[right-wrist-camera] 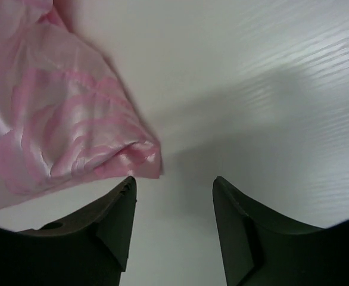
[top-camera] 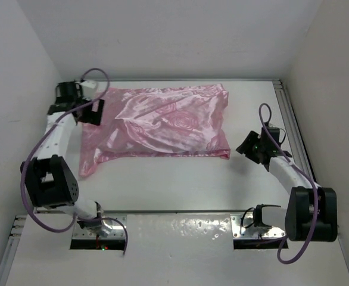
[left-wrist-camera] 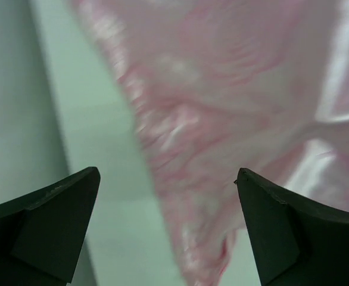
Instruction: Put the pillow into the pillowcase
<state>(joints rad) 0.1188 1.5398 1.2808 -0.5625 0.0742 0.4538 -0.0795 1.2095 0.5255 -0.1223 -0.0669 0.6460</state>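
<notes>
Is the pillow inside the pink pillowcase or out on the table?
Inside, it seems: the pillowcase bulges plumply, and no cream pillow shows anywhere outside it.

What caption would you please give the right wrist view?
Open right tool beside the pillowcase corner on the table.

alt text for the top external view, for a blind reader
A plump pink satin pillowcase lies on the white table. The left gripper hangs open at its left edge; the right gripper, open and empty, sits off its near right corner.
</notes>
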